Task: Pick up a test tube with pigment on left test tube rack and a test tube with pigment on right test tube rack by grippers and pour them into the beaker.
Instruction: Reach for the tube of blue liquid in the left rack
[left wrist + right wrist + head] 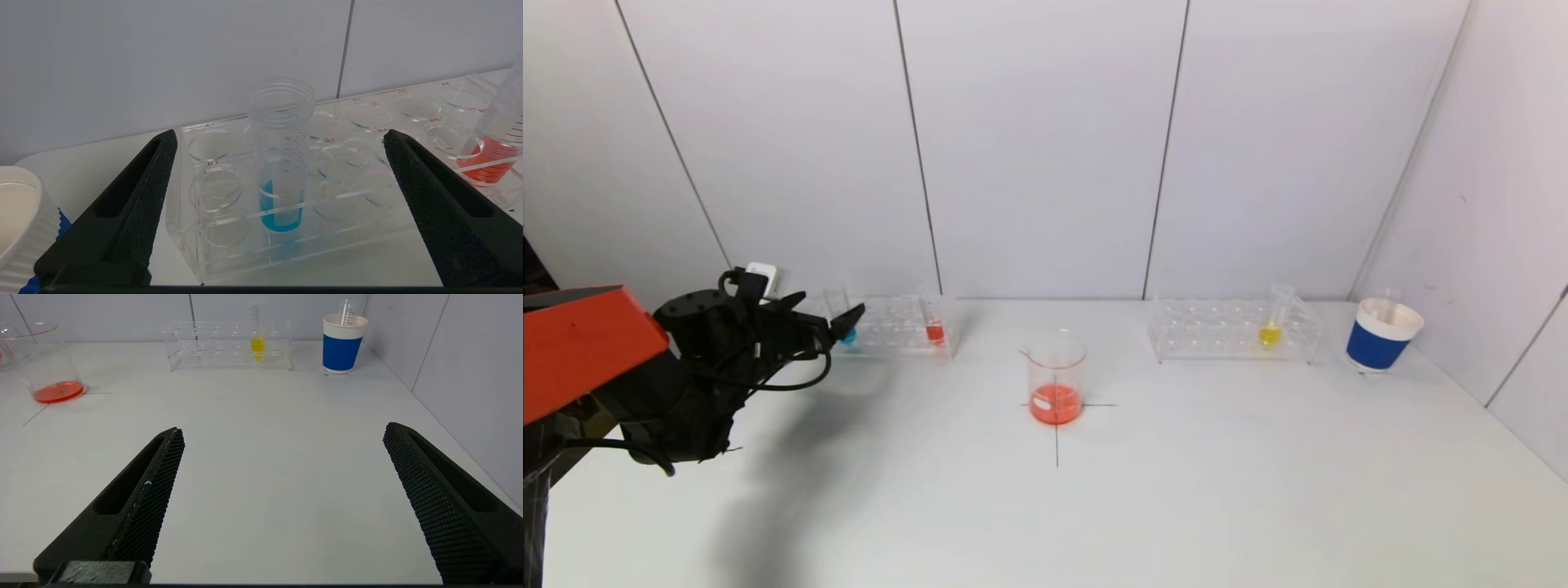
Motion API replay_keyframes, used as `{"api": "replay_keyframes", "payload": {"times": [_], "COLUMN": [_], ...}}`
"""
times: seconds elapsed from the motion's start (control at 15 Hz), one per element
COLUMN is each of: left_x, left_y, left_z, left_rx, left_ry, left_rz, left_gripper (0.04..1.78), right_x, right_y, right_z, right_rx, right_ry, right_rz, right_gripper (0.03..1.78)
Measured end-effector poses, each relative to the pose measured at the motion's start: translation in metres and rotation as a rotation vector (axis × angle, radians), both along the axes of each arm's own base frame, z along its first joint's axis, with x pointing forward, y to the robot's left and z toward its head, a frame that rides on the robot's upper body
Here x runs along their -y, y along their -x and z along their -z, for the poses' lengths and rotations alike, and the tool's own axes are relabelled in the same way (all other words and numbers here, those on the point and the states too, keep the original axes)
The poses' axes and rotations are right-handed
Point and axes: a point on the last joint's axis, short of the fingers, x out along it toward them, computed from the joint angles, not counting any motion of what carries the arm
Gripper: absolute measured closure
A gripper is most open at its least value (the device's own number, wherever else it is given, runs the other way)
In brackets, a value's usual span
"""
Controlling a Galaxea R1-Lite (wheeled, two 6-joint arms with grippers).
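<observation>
Black, foam-padded fingers frame the left wrist view: the left gripper is spread wide with nothing between its pads, and the blue tube stands upright in the gap beyond them, untouched. In the head view this gripper sits at the left edge of the frame, its tips just short of the left rack.

That rack is clear plastic, its holes marked in red: A1, B1, B3, B4 and B5 can be read, others are too faint. The blue tube carries printed graduation marks and holds blue liquid at its bottom only. At the right edge of the left wrist view a red tube leans in the same rack, with orange-red liquid and its own scale lines. At the lower left corner of that view is part of a white ribbed cup with blue below.

The right gripper does not appear in the head view; in its own wrist view its fingers are fully apart and empty, well above the bare white table.

In the centre of the head view the beaker stands on a black cross mark, holding a shallow layer of orange-red liquid.

Farther back, in the right half of the frame, the right rack holds a yellow tube, tilted, with yellow liquid at its tip. Just right of it stands a blue cup with a white rim and a clear tube inside.
</observation>
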Motion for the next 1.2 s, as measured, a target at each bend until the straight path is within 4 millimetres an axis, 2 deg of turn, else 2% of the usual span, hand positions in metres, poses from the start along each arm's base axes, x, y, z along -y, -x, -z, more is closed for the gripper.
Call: {"api": "replay_keyframes", "payload": {"times": [1.2], "left_x": [-0.001], "left_y": [-0.012], "left_z": [0.000], "left_rx": [0.011], "left_ry": [-0.002], "left_rz": [-0.009], "left_gripper": [0.06], "right_x": [0.000], "right_y": [0.000], "right_z": [0.000], "right_rx": [0.000], "right_ry": [0.000], "right_rz": [0.000], "right_gripper": [0.04]}}
